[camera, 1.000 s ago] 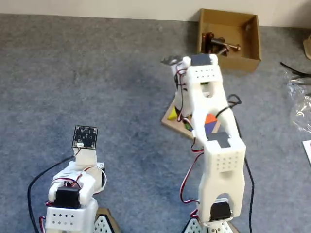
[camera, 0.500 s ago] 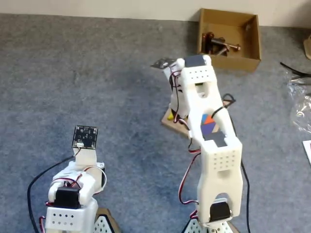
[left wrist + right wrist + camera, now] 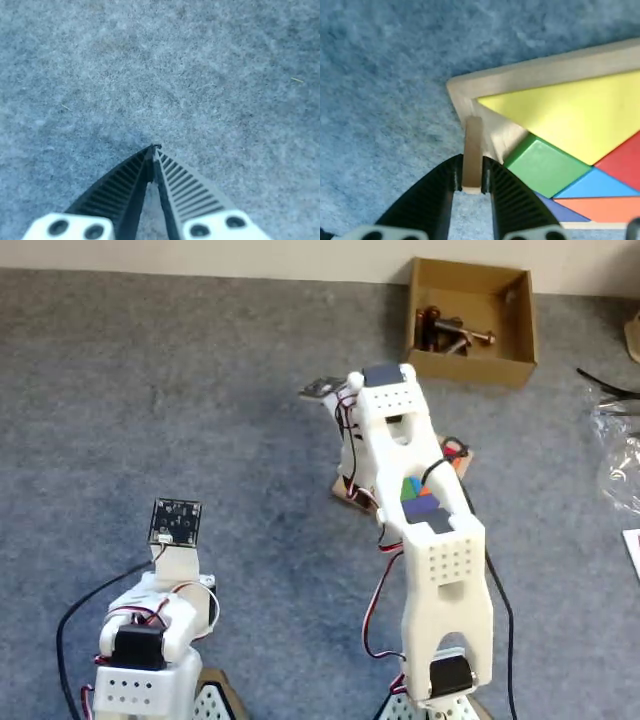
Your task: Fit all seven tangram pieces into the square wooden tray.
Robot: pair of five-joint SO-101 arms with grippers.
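Observation:
The square wooden tray (image 3: 530,67) lies on the grey carpet, and my right gripper (image 3: 472,161) holds a thin wooden piece over it close to a corner. Inside it are a yellow triangle (image 3: 570,117), a green square (image 3: 545,167), a blue triangle (image 3: 600,185), a red piece (image 3: 625,160) and an orange piece (image 3: 600,210). A strip of bare tray floor (image 3: 502,135) shows between the yellow triangle and the side rim. From above, my right arm (image 3: 400,430) covers most of the tray (image 3: 345,492). My left gripper (image 3: 154,150) is shut on nothing, just above the carpet.
A cardboard box (image 3: 470,325) with small metal parts stands at the back right. Clear plastic wrap (image 3: 620,440) and cables lie at the right edge. The left arm (image 3: 150,630) sits folded at the front left, with open carpet beyond it.
My right arm has swung to the left. The tray under it has stayed in place, and more of its right side shows. The left arm has not moved.

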